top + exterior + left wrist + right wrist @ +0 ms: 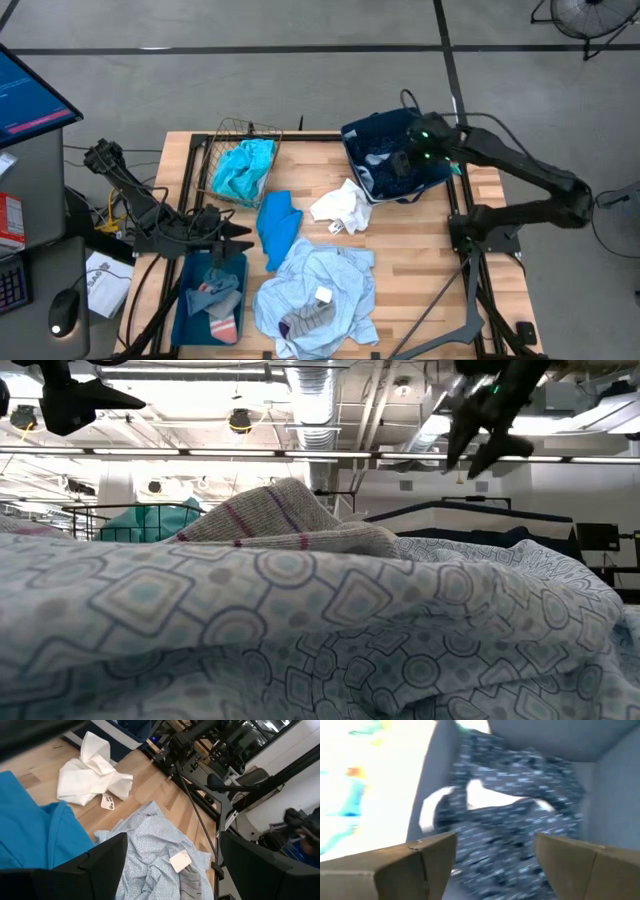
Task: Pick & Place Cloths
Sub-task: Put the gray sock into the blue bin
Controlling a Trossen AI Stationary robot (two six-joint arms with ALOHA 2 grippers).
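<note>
above the navy bin, right end effector, fingers apart

The table is pale matt wood planks with visible grain. On it beside the white cloth, soft and crumpled, lies a bright blue cloth of smooth matt fabric. The pale blue-grey cloth is thin printed fabric. The wire basket is thin metal. The navy bin is matt fabric.

Motion blur smears the navy dotted cloth; the pale patterned cloth blocks the table in the low view.
</note>
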